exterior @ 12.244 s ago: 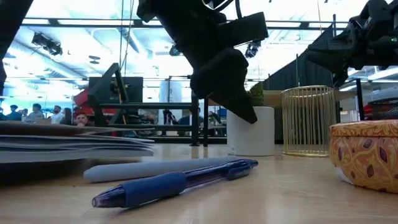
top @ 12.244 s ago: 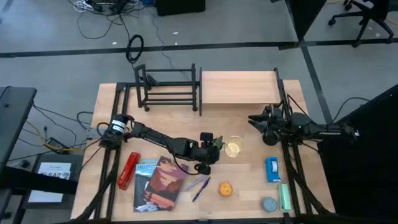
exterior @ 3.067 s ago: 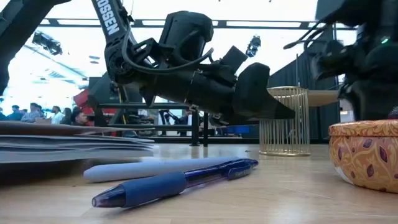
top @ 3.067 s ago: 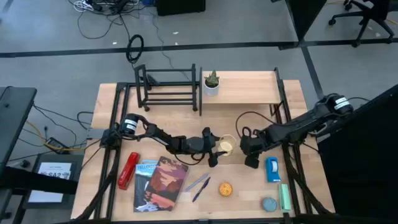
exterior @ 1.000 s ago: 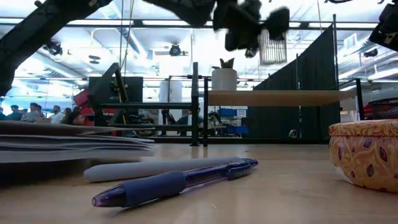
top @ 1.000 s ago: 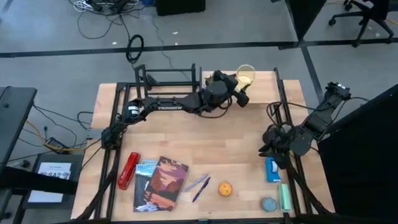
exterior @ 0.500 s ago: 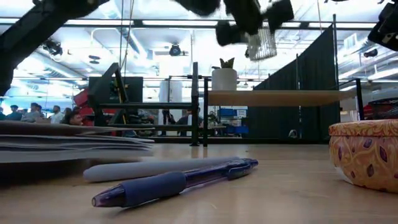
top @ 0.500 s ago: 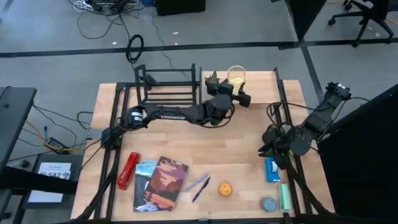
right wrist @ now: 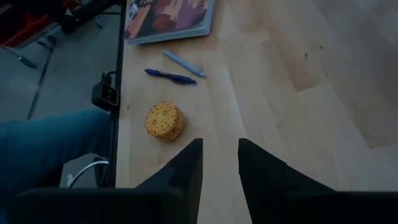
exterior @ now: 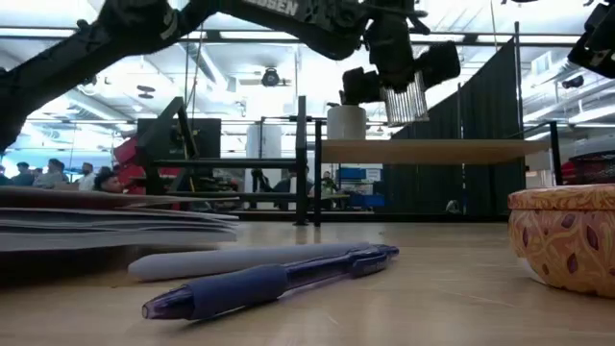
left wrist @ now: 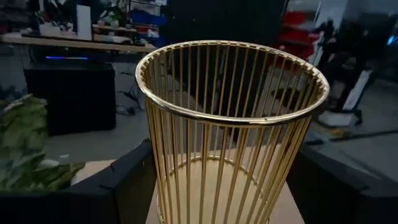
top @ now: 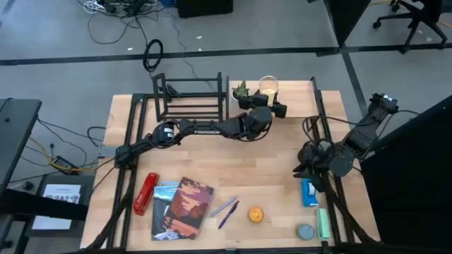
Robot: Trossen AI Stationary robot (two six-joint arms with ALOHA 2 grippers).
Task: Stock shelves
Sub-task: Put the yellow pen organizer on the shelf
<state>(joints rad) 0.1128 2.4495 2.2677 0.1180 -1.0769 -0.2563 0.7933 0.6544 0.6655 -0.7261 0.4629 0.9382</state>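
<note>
A gold wire cup (top: 268,86) hangs upright just above the pale wooden plank shelf (top: 300,102), beside a small potted plant (top: 241,92) that stands on the plank's left end. My left gripper (top: 267,100) is shut on the cup; in the low view the cup (exterior: 404,96) is clear of the plank (exterior: 452,150). The black bar rack (top: 191,99) stands left of the plank shelf. At the table's right edge my right gripper (top: 304,166) hovers open, with nothing between its fingers (right wrist: 189,171). My left gripper pinches the cup between its two fingers, one on each outer side of the wire wall (left wrist: 155,168), high on the cup. The fingers (left wrist: 118,186) reach in about level from the table's near side. The cup stays upright, mouth up, lifted clear of the plank.
On the near half of the table lie a red object (top: 146,192), a stack of magazines (top: 183,208), two pens (top: 226,209) and an orange patterned tin (top: 256,214). A blue box (top: 309,192), a grey round tin (top: 305,231) and a green item (top: 323,223) lie near the right gripper.
My left gripper has carried the cup down toward the plank shelf and a little toward the potted plant. The cup has stayed upright and clear of the plank.
</note>
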